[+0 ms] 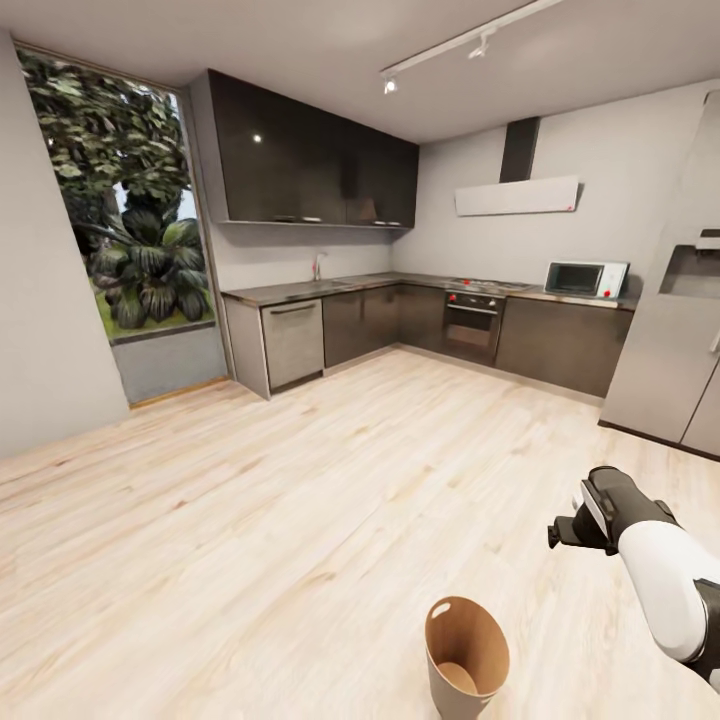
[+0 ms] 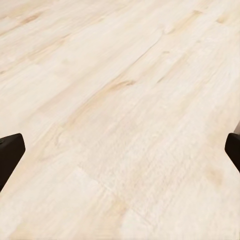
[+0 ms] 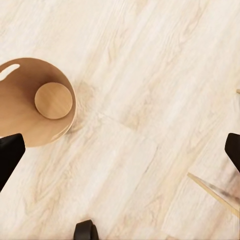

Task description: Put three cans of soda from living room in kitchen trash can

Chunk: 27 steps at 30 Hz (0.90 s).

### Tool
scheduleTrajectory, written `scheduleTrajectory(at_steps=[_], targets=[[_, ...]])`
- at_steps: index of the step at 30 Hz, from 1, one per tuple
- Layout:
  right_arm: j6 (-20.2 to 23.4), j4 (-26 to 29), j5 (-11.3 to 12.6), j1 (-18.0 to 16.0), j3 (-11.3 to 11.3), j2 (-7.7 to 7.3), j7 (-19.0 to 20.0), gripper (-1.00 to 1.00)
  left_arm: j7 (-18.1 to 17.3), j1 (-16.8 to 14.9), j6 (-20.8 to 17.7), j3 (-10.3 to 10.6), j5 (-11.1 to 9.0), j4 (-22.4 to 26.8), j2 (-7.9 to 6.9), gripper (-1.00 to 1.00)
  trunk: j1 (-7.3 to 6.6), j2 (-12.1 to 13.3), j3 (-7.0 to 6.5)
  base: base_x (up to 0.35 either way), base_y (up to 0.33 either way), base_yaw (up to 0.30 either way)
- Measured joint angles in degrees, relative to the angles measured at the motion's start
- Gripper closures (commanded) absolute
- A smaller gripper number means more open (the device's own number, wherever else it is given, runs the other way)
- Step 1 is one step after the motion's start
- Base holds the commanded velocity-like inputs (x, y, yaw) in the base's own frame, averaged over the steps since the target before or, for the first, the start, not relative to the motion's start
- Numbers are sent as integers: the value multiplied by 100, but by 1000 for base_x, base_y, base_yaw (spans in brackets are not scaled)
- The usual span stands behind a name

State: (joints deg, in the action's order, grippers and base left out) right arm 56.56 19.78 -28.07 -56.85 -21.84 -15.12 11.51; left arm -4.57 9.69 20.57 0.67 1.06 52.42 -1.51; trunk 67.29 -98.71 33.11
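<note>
The right gripper (image 3: 120, 150) hung wide open and empty above pale plank floor (image 3: 150, 75), the round tan tapered bin (image 3: 30, 102) just beside it, bare inside. The left gripper (image 2: 120, 147) gaped empty too. Risk, as I judged: returning canless, or nudging the light bin over.

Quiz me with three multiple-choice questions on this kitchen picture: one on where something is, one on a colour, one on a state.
1. Where does the round tapered brown bin stand?
A. on the pale wood floor
B. on the counter
C. inside the oven

2. What colour are the upper wall cabinets?
A. white
B. dark glossy
C. red

3. What lies inside the bin?
A. three cans
B. one can
C. nothing, its bottom is bare

Answers: 1 A, since it sits on the floorboards near the robot's right pincer. 2 B, they look almost black. 3 C, the right wrist view shows its bare round bottom.
</note>
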Motion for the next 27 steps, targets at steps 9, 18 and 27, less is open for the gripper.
scheduleTrajectory(at_steps=[9, 18, 27], targets=[[-9, -45, 3, -1, -5, 4, 0, -100, 0, -2, -7, 2, 4, -12, 3, -100, 198, -361, 162, 0, 0, 0], [-13, -67, 3, -1, -5, 5, 7, -100, -7, -2, -15, 3, 5, -12, 1, -100, 395, -722, 323, 0, 0, 0], [-29, -70, -5, -1, -5, 2, 18, -100, -7, -2, -28, 9, -11, -4, -4, -100, 462, -844, 378, 36, 0, 0]])
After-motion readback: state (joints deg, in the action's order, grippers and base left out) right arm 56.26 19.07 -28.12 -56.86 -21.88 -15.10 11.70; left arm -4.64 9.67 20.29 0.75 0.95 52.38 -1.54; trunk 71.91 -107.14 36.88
